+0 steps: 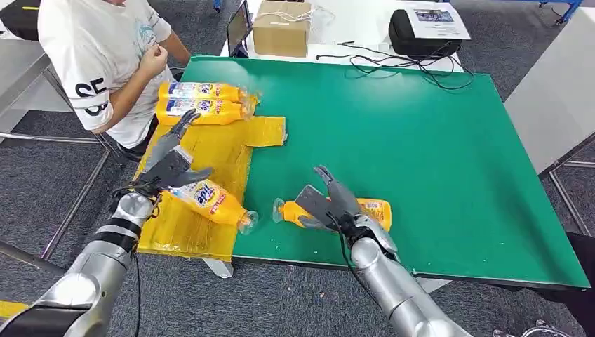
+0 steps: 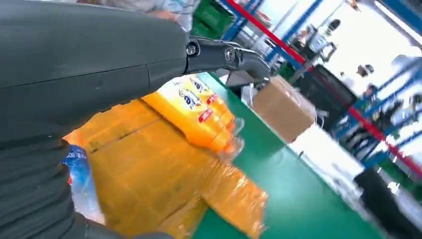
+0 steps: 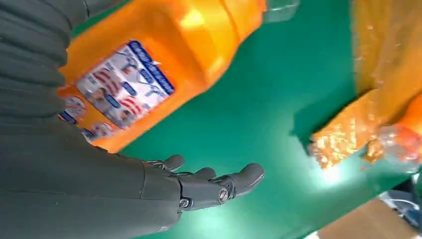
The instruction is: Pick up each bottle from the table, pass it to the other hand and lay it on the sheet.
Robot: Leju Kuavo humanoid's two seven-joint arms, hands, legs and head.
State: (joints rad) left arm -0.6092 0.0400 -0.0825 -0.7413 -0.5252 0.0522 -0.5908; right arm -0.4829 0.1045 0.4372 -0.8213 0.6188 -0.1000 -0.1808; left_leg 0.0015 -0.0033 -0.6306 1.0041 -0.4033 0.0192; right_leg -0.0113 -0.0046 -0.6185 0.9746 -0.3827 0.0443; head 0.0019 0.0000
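Left arm: silver, extended forward from the lower left. Left hand [image 1: 170, 163]: fingers spread, palm over a bottle [image 1: 210, 201]. Right arm: extended forward from below. Right hand [image 1: 330, 203]: fingers [image 3: 219, 184] apart and extended, resting over a second bottle [image 1: 365, 210]; no closed grasp visible.

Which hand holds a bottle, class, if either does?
Neither: the left hand is open above an orange bottle on the yellow sheet. The right hand is open above another bottle, not gripping it.
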